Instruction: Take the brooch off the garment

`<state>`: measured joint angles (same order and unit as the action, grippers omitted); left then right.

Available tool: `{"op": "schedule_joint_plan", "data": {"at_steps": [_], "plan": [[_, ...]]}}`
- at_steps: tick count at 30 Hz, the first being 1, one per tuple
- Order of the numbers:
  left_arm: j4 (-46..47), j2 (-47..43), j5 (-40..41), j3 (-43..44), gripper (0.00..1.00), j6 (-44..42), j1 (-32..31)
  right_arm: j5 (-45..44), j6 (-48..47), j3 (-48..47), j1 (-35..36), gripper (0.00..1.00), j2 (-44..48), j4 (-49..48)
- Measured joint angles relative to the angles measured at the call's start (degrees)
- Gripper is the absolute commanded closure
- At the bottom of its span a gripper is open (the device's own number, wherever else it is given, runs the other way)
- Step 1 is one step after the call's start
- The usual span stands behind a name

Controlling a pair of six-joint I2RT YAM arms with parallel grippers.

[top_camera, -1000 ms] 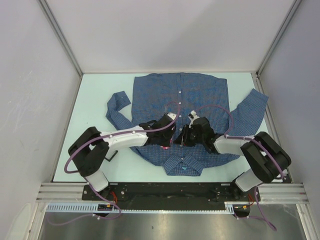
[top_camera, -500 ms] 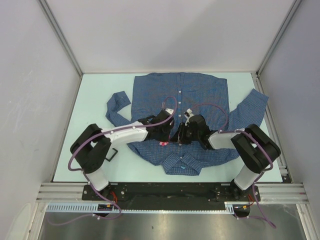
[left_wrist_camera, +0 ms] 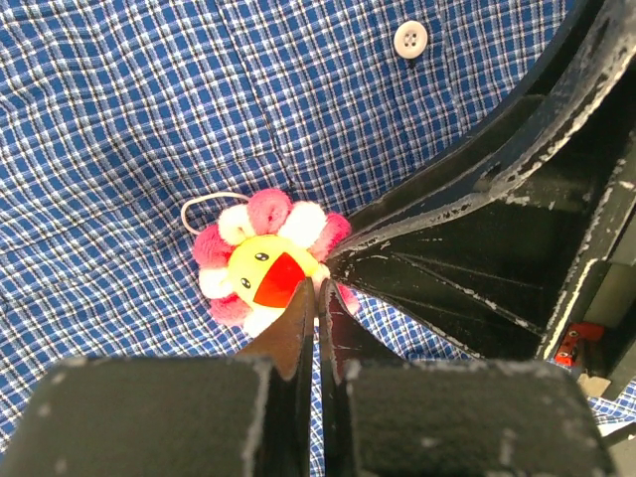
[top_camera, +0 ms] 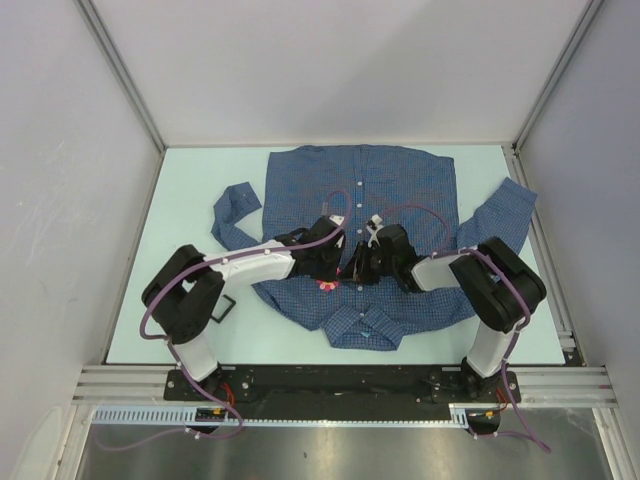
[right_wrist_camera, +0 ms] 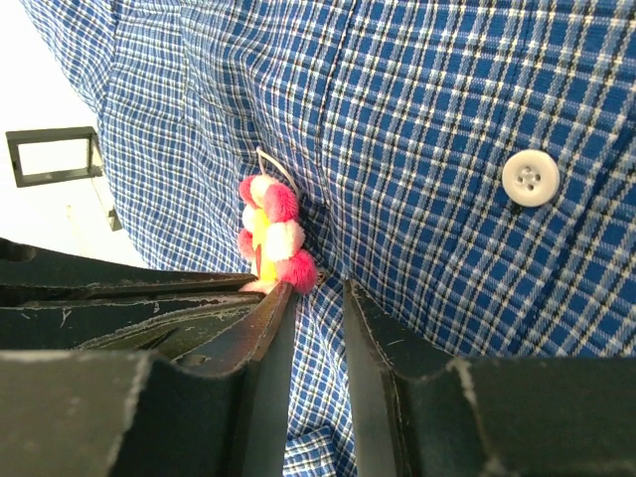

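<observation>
1. Top view: the garment lies spread flat. The brooch sits on it, near the button row.
2. Left wrist view: the brooch has pink and white petals and a yellow face. The left gripper is fully closed, tips touching the brooch's lower edge.
3. Right wrist view: the right gripper is partly open astride cloth beside the brooch. Whether it grips cannot be determined.

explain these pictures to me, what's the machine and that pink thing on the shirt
Two robot arms are bolted at the near edge of the table, each ending in a two-finger gripper. The wide picture looks down from above; the two close-ups come from cameras on the wrists. A blue checked shirt lies flat, with a pink flower brooch on it. The left gripper is shut, tips at the brooch's lower edge. The right gripper has its fingers apart, on the cloth beside it.
</observation>
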<state>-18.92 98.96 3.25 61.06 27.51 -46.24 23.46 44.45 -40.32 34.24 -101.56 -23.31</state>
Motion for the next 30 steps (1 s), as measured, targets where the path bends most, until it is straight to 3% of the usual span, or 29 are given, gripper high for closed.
{"op": "schedule_joint_plan", "data": {"at_steps": [3, 6, 10, 12, 15, 24, 30], "plan": [[0.46, 0.00, -0.17, -0.26, 1.00, -0.13, 0.13, 1.09, 0.35, 0.00, -0.33, 0.71, -0.66, -1.07], [0.66, 0.00, -0.39, -0.33, 0.88, -0.22, 0.26, 1.62, 0.83, -0.02, -0.46, 0.81, -1.09, -1.90], [0.85, -0.28, -0.24, -0.79, 0.54, -1.01, 0.31, 1.79, 1.03, -0.07, -0.46, 0.80, -1.14, -1.95], [0.68, -1.01, 0.24, -1.81, 0.48, -1.38, 0.28, 1.42, 1.03, -0.11, -0.44, 0.79, -1.09, -1.44], [-0.63, -2.73, 2.08, -2.78, 0.19, -1.62, -0.39, 0.85, 1.05, -0.11, -0.44, 0.73, -0.26, 0.35], [-7.32, -0.02, 11.76, 1.90, 0.17, -1.95, -6.64, -2.64, 1.03, 0.44, -1.79, 0.67, 11.15, 9.33], [-11.34, 5.51, 16.63, 6.71, 0.28, -2.16, -8.61, -3.74, 0.48, 4.33, -4.79, 0.67, 18.12, 12.70]]}}
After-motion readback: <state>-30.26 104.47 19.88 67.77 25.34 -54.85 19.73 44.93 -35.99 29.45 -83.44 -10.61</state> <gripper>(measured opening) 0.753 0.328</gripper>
